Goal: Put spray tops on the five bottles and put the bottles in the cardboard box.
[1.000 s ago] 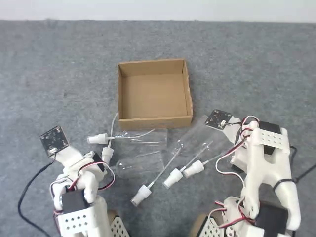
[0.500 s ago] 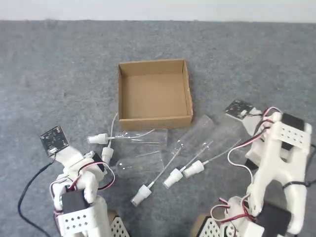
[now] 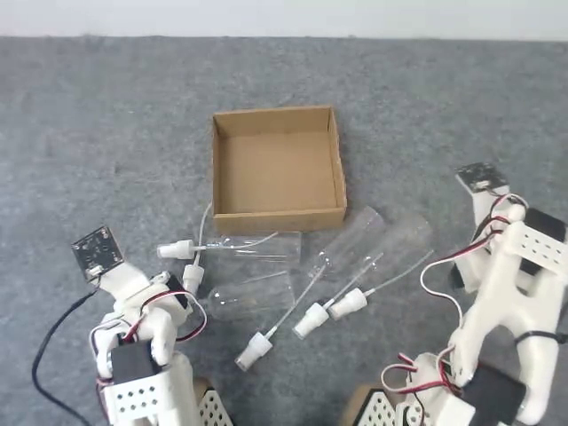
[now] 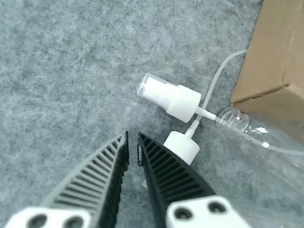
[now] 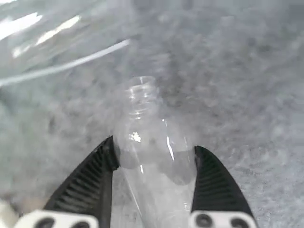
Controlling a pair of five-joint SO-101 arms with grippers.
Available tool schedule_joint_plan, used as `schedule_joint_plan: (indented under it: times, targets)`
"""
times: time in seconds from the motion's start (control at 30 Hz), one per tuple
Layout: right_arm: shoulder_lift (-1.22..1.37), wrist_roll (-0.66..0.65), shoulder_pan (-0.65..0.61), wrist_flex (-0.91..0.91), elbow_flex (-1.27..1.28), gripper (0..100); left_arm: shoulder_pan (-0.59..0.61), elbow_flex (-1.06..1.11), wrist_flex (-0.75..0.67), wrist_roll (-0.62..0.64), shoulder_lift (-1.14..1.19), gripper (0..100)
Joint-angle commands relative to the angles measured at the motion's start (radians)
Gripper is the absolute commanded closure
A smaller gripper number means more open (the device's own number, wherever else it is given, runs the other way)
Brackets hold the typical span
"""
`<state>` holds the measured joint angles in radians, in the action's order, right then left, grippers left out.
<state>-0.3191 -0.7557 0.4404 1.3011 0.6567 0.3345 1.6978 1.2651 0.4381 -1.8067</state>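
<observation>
The left gripper (image 4: pixel 132 137) sits off the near left corner of the cardboard box (image 3: pixel 277 216), its 2 jaws pressed almost together with nothing between them, tips just beside 2 white spray tops (image 4: pixel 176 100). The right gripper (image 5: pixel 154 151), well off the box's near right corner, is closed on a clear bottle (image 5: pixel 142 118), 1 finger against each side, the bare neck pointing past the tips. Along the box's near wall, 4 other bottles (image 3: pixel 255 245) lie on their sides on the grey carpet (image 3: pixel 106 133), with 3 long-tubed spray tops (image 3: pixel 311 319) just in front of them.
</observation>
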Motion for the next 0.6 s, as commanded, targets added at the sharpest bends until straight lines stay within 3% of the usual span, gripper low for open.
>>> schedule_joint_plan:
  times: [0.0,0.33,0.57]
  targets:
    - [0.004,0.084,0.028,-0.067,-0.049,91.5,0.006,-0.013,0.002,-0.002,-0.017,96]
    - [0.004,0.081,0.024,-0.163,0.068,91.0,0.006,-0.013,0.002,-0.002,-0.017,96]
    - [0.004,0.081,0.022,-0.156,0.071,76.7,0.006,-0.013,0.002,-0.002,-0.017,96]
